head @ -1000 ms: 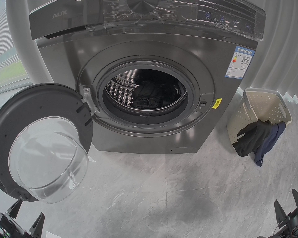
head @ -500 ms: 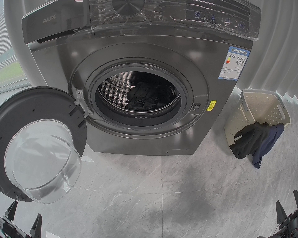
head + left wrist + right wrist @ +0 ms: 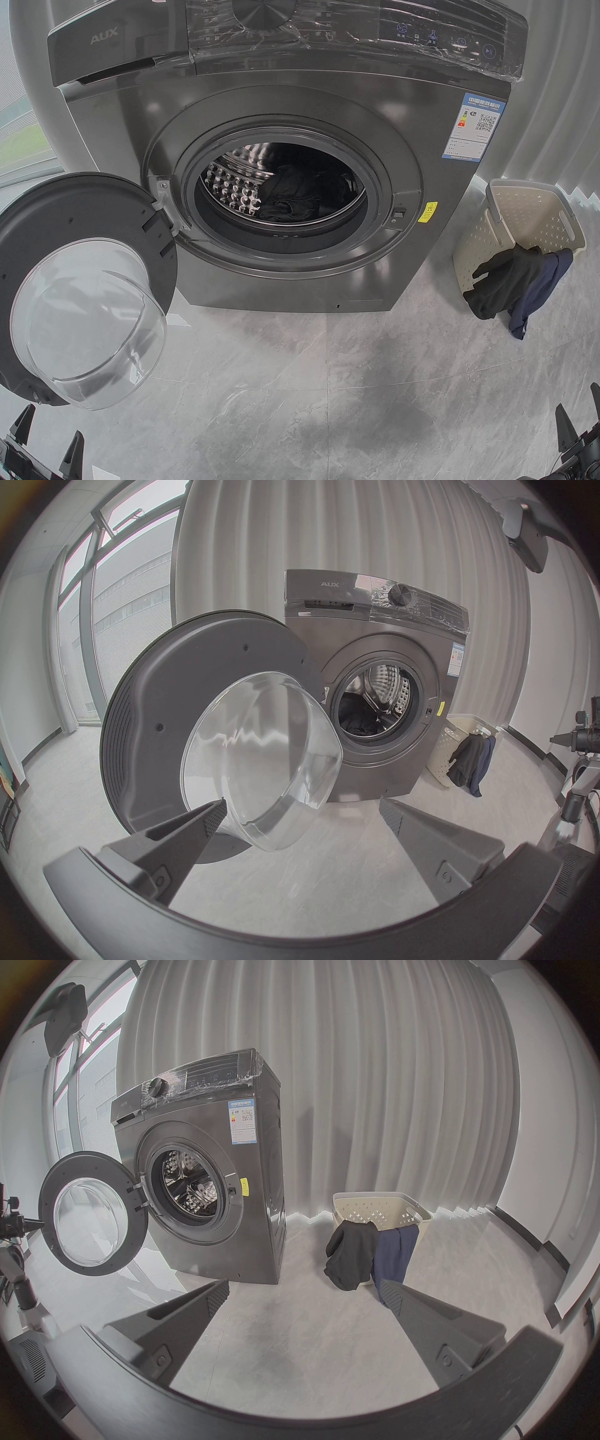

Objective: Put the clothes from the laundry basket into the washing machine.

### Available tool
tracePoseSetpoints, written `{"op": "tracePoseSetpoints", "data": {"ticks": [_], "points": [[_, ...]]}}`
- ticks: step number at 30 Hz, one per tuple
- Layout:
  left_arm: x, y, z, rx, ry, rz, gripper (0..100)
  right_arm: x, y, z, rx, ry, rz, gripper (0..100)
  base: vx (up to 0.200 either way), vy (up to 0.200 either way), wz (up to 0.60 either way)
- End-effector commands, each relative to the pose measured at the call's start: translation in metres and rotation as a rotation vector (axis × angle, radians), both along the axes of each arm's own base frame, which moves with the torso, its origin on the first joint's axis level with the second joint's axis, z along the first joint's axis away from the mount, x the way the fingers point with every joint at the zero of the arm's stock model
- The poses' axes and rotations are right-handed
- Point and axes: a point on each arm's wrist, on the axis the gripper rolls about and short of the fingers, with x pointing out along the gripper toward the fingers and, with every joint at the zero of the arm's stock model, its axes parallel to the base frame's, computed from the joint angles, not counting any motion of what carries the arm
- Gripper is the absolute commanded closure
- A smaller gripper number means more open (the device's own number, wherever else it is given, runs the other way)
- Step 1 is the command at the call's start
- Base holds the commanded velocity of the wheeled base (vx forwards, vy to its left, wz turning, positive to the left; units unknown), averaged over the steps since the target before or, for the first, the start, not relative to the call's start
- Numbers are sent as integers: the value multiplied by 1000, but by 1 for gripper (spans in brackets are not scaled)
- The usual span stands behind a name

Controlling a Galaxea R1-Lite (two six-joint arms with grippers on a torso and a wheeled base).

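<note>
The left gripper (image 3: 300, 805) is being held low above the tiled floor (image 3: 312, 387), in front of the swung-open door (image 3: 75, 206), with its jaws being kept wide apart and nothing being gripped. The right gripper (image 3: 303, 1285) is being held low on the right, equally spread and empty. The cream laundry basket (image 3: 531, 206) is being left on the floor near the right side of the washing machine (image 3: 300, 87). A black garment (image 3: 503, 281) and a navy garment (image 3: 537, 290) are being left draped over its front rim, side by side. Dark clothing (image 3: 294, 194) is being kept inside the steel drum (image 3: 240, 184).
</note>
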Motion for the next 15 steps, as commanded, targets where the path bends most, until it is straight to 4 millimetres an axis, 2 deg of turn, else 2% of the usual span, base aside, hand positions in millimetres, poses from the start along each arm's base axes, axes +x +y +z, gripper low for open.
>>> {"op": "tracePoseSetpoints", "data": {"ticks": [1,8,10,15], "points": [[0,0,-5,-1,6,0,0,1,0,-5,-1,14,0,0,0,-200,0],[0,0,-5,-2,6,0,0,1,0,-5,-1,14,0,0,0,-200,0],[0,0,-5,-1,6,0,0,1,0,-5,-1,14,0,0,0,0,0],[1,0,-5,-1,8,0,0,1,0,-5,-1,13,0,0,0,0,-600]]}}
